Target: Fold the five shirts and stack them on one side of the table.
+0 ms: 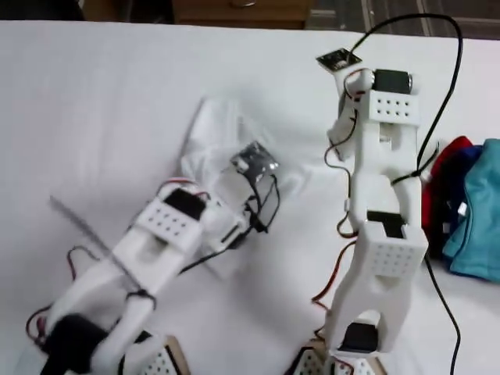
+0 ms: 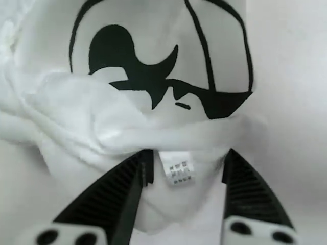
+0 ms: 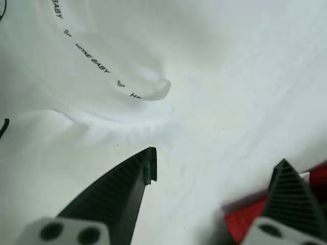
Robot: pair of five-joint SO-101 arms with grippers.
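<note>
A white shirt (image 1: 209, 133) lies crumpled on the white table, left of the middle. In the left wrist view its black graphic (image 2: 153, 76) and small care label (image 2: 177, 171) show. My left gripper (image 2: 184, 163) stands open low over the shirt's edge, one finger on each side of the label; from above it is at the shirt's near right edge (image 1: 254, 160). My right gripper (image 3: 217, 168) is open above bare table, beside the white shirt's collar (image 3: 102, 71), and is held high (image 1: 340, 62). A red shirt (image 3: 245, 219) sits near one of its fingers.
At the table's right edge lies a pile of shirts: red (image 1: 441, 180), dark blue (image 1: 461, 176) and teal (image 1: 480, 211). The right arm's black cable (image 1: 445, 86) loops over that side. A wooden cabinet (image 1: 238, 12) stands beyond the far edge.
</note>
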